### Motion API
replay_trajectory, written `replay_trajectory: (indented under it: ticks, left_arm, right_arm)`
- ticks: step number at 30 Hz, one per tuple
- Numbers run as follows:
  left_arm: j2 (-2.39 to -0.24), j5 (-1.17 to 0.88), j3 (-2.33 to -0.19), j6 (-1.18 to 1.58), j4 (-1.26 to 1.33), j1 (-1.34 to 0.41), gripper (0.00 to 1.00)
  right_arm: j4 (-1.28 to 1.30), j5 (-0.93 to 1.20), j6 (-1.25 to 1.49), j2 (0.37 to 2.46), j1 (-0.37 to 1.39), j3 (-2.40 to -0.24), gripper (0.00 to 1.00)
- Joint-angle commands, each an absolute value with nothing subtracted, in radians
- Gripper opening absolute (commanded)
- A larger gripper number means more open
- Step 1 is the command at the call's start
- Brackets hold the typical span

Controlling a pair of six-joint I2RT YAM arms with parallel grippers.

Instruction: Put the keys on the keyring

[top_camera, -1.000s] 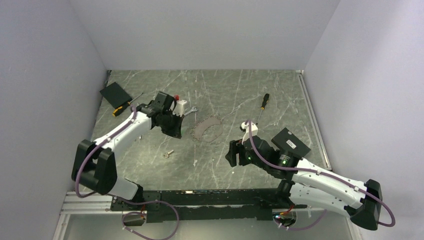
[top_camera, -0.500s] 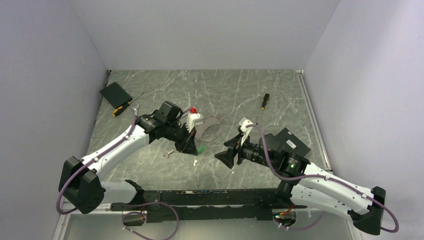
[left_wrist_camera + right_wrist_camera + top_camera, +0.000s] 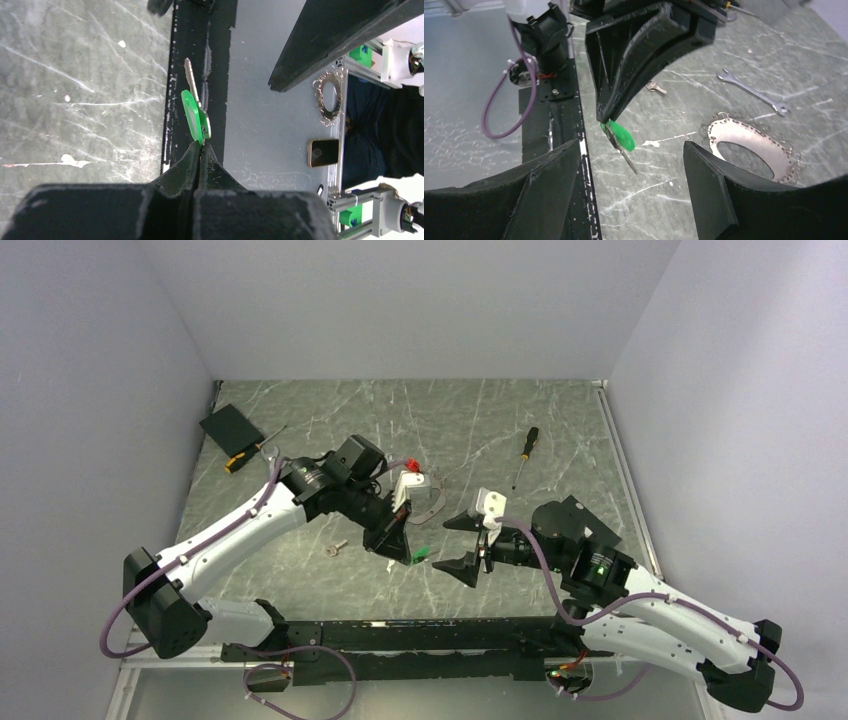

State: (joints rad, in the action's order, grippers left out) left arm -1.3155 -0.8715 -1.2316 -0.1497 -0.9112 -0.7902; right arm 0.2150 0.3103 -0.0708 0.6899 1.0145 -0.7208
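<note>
Left gripper [image 3: 201,148] pinched shut on green key [image 3: 193,119], held up over near middle of tabletop [image 3: 560,420]. Right gripper [image 3: 443,543] faces it, 2 fingers wide apart, holding nothing. Keyring [image 3: 736,134] lies flat mid-tabletop. Silvery key [image 3: 335,548] lies toward near-left corner.

Over the near middle of the table [image 3: 560,420], we find the left gripper [image 3: 403,548] on the left and the right gripper [image 3: 443,543] on the right, tips close together. The held key [image 3: 196,120] juts from the left gripper's pinched tip, just ahead of the right gripper's spread fingers. Behind them the keyring [image 3: 730,134] lies flat on the table, with a wrench [image 3: 751,91] near its left. The loose key [image 3: 336,548] lies left of the grippers. One screwdriver [image 3: 525,450] lies right of the keyring and farther back. Another screwdriver [image 3: 245,455] lies at the far left, just beside a flat pad [image 3: 230,427].
</note>
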Motion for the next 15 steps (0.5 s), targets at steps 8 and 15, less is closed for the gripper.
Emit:
replay_trajectory:
  ticks: [8, 15]
  left_arm:
    - [-1.289, -0.961, -1.265, -0.144, -0.880, -0.824, 0.00]
    - [-1.280, -0.984, -1.262, -0.120, -0.844, -0.826, 0.00]
  right_arm:
    - [0.247, 0.494, -0.107, 0.778, 1.015, -0.786, 0.78]
    - [0.179, 0.548, -0.054, 0.817, 1.015, -0.765, 0.56]
